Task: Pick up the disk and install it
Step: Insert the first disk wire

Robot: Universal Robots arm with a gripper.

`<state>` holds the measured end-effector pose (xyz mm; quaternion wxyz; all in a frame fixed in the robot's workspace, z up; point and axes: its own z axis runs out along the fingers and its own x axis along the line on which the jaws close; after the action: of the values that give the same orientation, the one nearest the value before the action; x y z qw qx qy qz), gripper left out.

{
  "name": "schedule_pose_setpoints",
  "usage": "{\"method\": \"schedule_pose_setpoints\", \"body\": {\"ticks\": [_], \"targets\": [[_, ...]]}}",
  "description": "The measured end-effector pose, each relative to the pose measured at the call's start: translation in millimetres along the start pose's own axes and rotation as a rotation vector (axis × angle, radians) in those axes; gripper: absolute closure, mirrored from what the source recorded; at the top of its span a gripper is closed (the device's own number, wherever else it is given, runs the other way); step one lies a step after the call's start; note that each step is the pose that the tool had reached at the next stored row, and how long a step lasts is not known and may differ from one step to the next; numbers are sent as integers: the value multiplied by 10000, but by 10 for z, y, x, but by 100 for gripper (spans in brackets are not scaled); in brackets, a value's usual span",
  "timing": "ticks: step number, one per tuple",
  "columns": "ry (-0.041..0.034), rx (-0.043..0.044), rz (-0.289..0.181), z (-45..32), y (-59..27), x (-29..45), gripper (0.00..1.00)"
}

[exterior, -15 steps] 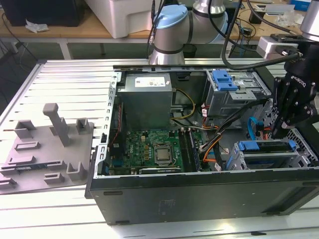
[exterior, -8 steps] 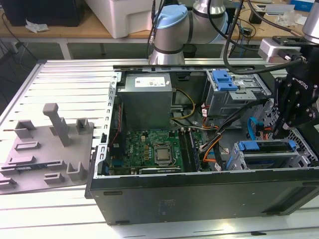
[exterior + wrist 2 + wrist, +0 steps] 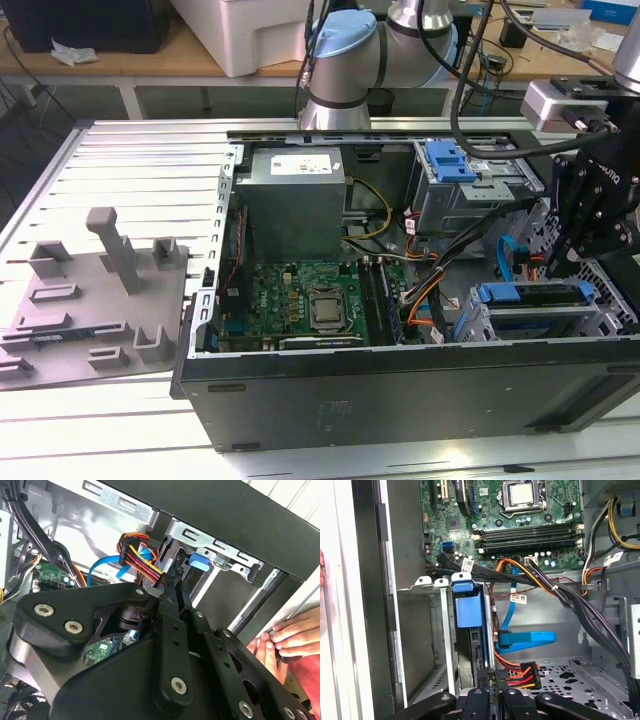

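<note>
The gripper (image 3: pixel 174 592) is hovering low inside the case (image 3: pixel 400 400), fingers drawn together, seemingly with the coloured power wires between them; the disk (image 3: pixel 468 607) is already sitting upright in the drive cage (image 3: pixel 444 630), just ahead of the fingertips; pickup looks done, and only final seating seems to be remaining.

Open computer case (image 3: pixel 400 400) — motherboard (image 3: pixel 290 300), power supply (image 3: pixel 290 205)

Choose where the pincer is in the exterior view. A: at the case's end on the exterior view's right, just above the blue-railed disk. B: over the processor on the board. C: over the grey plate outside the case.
A: in the exterior view the pincer hangs at that end of the case, close above the disk.
</note>
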<state>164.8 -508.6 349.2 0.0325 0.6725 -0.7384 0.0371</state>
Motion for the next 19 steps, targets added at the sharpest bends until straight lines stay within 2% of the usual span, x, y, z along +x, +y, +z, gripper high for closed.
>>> {"method": "schedule_pose_setpoints", "body": {"ticks": [3, 14, 19], "targets": [[-4, 12, 2, 3, 6, 36, 83], [-70, 28, 4, 5, 14, 55, 83], [-151, 22, 4, 7, 12, 73, 83]]}}
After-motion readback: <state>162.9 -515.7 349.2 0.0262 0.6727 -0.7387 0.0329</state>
